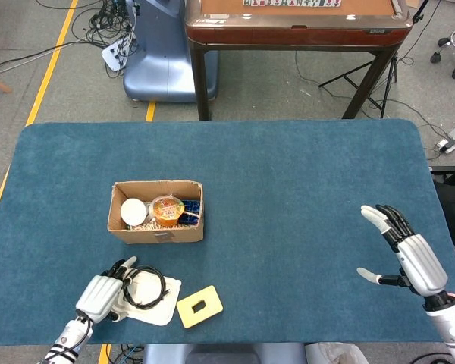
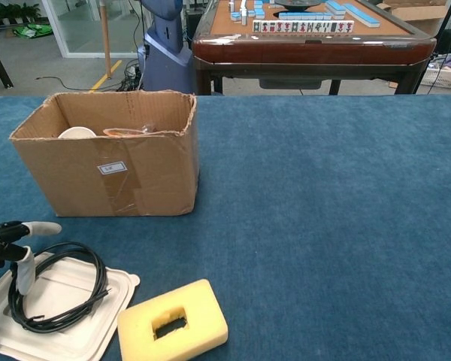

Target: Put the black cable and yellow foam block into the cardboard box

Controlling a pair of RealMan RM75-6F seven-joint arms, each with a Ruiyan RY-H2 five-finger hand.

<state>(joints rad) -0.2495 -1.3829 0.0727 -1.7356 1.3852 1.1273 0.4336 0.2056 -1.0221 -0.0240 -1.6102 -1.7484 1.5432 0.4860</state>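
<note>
The black cable (image 1: 146,287) (image 2: 56,284) lies coiled on a white lid near the table's front left. Just right of it sits the yellow foam block (image 1: 199,306) (image 2: 173,323), flat, with a small rectangular hole in its middle. The open cardboard box (image 1: 156,210) (image 2: 109,153) stands behind them and holds a white cup and an orange-lidded bowl. My left hand (image 1: 104,293) (image 2: 15,244) hovers at the cable's left edge, fingers apart and reaching over the coil, holding nothing. My right hand (image 1: 408,255) is far off to the right, open with spread fingers.
The white lid (image 1: 153,308) (image 2: 52,323) under the cable stops just short of the table's front edge. A brown mahjong table (image 1: 297,26) (image 2: 312,41) stands beyond the far edge. The blue cloth (image 1: 288,205) stretches bare between the box and my right hand.
</note>
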